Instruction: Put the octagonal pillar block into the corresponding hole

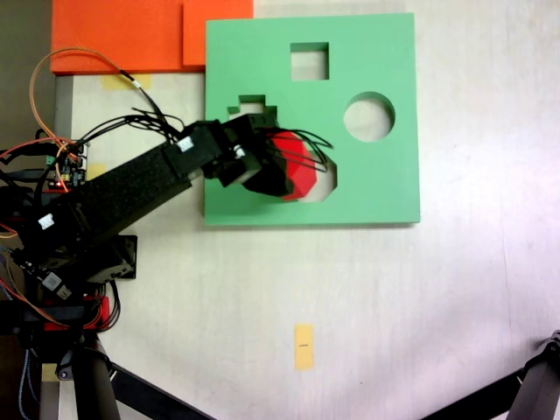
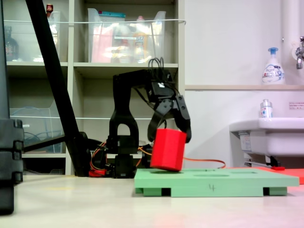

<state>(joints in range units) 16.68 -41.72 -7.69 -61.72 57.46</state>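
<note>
The red octagonal pillar block (image 1: 303,166) (image 2: 167,149) hangs tilted over the light-green foam board (image 1: 376,188) (image 2: 237,180). My gripper (image 1: 282,168) (image 2: 171,135) is shut on the block's upper part, one black finger on each side. In a fixed view from the side the block's lower edge sits about level with the board's top. The corresponding hole (image 1: 325,182), eight-sided, lies right under the block and is mostly covered by it. The arm hides part of the cross-shaped cut-out (image 1: 254,107).
The board also has a square cut-out (image 1: 309,61) and a round one (image 1: 368,116). Orange foam sheets (image 1: 122,35) lie past its upper-left corner. The arm's base and wires (image 1: 61,254) are at the left. A yellow tape mark (image 1: 304,346) is on the table below.
</note>
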